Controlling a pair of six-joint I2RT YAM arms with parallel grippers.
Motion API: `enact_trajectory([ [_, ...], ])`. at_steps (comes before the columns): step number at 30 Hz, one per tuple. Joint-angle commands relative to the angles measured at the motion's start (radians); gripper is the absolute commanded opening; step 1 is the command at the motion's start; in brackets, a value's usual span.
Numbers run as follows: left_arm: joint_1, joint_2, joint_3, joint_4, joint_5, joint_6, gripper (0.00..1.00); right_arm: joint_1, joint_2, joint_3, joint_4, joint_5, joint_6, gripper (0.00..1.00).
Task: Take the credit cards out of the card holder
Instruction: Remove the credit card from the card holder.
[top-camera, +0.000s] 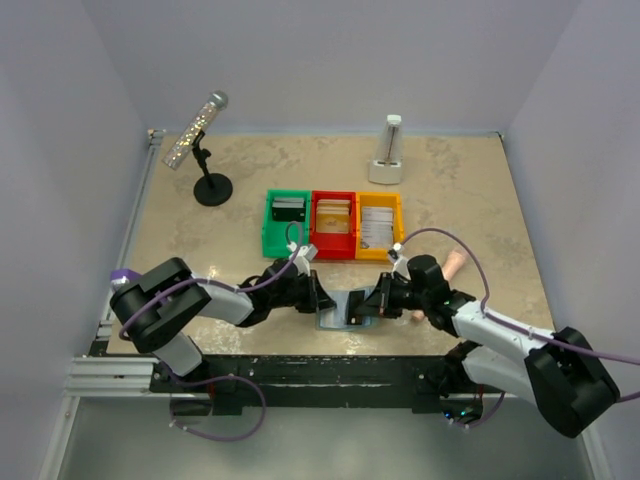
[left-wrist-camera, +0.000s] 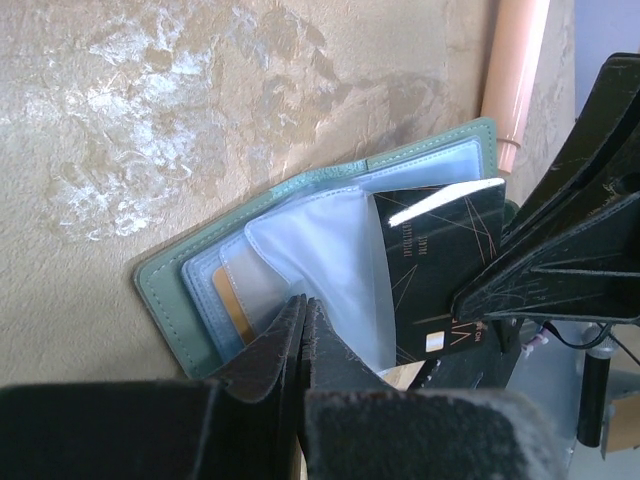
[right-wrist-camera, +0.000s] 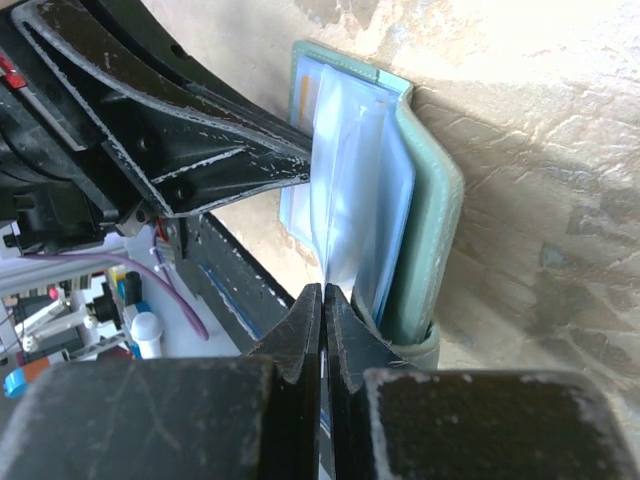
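Note:
The card holder (top-camera: 338, 318) lies open near the table's front edge, pale blue-green with clear pockets (left-wrist-camera: 320, 250). My left gripper (top-camera: 322, 295) comes in from the left and is shut on one clear pocket leaf (left-wrist-camera: 303, 303). From the right, my right gripper (top-camera: 372, 305) is shut (right-wrist-camera: 323, 292) on a dark credit card (left-wrist-camera: 440, 260) with gold lines, its fingers (left-wrist-camera: 540, 270) lying over the card's right edge. A tan card (left-wrist-camera: 232, 305) sits inside a pocket. In the right wrist view the holder (right-wrist-camera: 430, 200) lies on the table and the left fingers (right-wrist-camera: 230, 160) touch its pockets.
Green (top-camera: 287, 222), red (top-camera: 333, 222) and yellow (top-camera: 378, 225) bins holding cards stand in a row behind the holder. A microphone on a stand (top-camera: 197, 130) is at the back left, a white object (top-camera: 388, 150) at the back. A peach tube (top-camera: 452, 265) lies right of the grippers.

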Motion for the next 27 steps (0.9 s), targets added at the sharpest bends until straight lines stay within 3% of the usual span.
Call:
enact_trajectory([
  [1,-0.001,0.021,-0.058,-0.229,-0.081,0.043,0.0,0.0,-0.046,0.064,-0.049,-0.003,-0.037,0.0],
  [14,-0.003,-0.029,-0.053,-0.217,-0.05,0.059,0.0,0.0,-0.154,0.165,-0.337,0.083,-0.162,0.0],
  [16,-0.003,-0.06,-0.041,-0.236,-0.045,0.072,0.07,0.002,-0.169,0.182,-0.367,0.088,-0.181,0.0],
  [22,-0.003,-0.146,0.023,-0.333,-0.029,0.106,0.4,0.002,-0.195,0.252,-0.459,0.105,-0.242,0.0],
  [27,-0.003,-0.218,0.065,-0.381,-0.006,0.115,0.55,0.0,-0.209,0.304,-0.526,0.115,-0.288,0.0],
])
